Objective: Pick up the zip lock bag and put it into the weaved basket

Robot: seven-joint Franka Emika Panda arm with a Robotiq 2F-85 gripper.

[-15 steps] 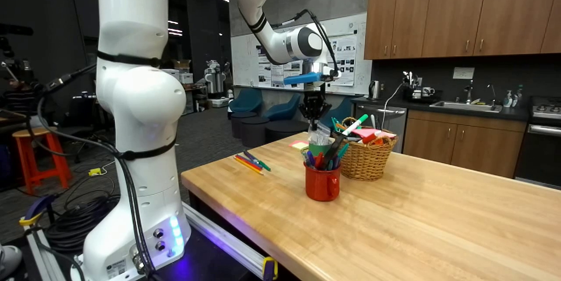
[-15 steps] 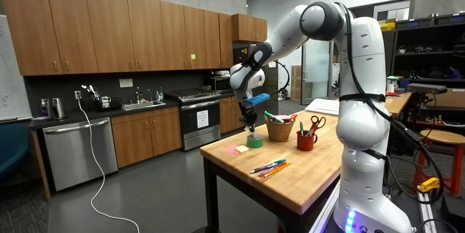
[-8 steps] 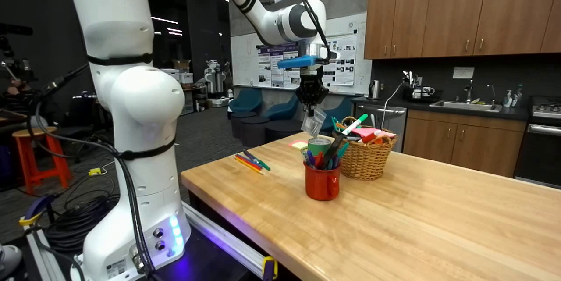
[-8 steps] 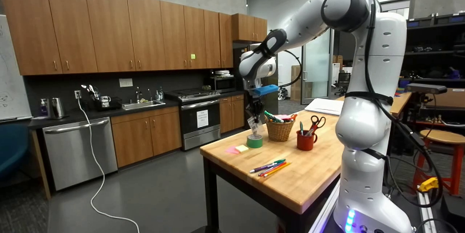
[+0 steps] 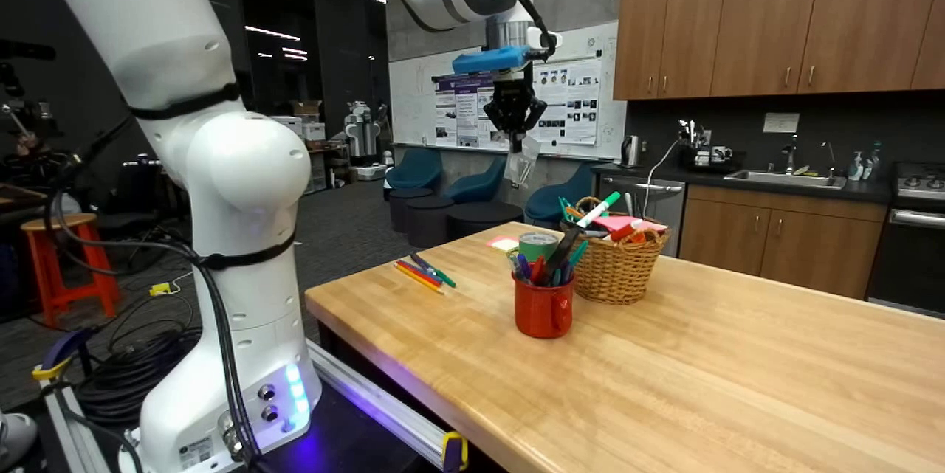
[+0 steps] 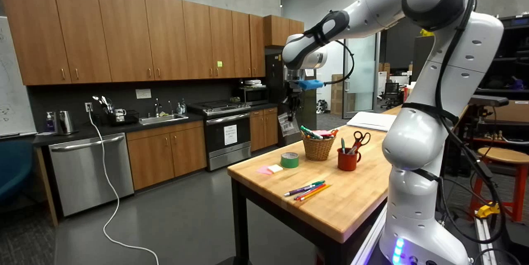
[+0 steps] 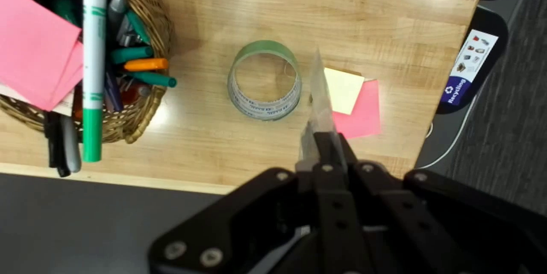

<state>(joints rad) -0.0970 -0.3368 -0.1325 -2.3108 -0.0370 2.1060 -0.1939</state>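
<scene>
My gripper point(image 5: 516, 142) is shut on the zip lock bag point(image 5: 523, 164), a small translucent plastic bag that hangs down from the fingertips, well above the table. In an exterior view the gripper point(image 6: 291, 116) and the bag point(image 6: 288, 126) also show. In the wrist view the bag point(image 7: 319, 98) is seen nearly edge-on, pinched between the closed fingers of the gripper point(image 7: 335, 138). The weaved basket point(image 5: 616, 274) is tan wicker, filled with markers, pens and pink paper. It stands to one side of and below the bag, and also shows in the exterior view point(image 6: 318, 151) and wrist view point(image 7: 160, 30).
A green tape roll point(image 7: 266, 46) stands on the table beside the basket. Yellow and pink sticky notes point(image 7: 361, 116) lie near the table's edge. A red cup point(image 5: 543, 311) with pens and scissors point(image 6: 362, 137) stands near the basket. Loose pens and pencils point(image 6: 308, 190) lie on the table.
The gripper has risen steadily with the bag in it. The bag has left the tape roll, where it was at first, and now hangs free in the air. The tabletop things have not moved.
</scene>
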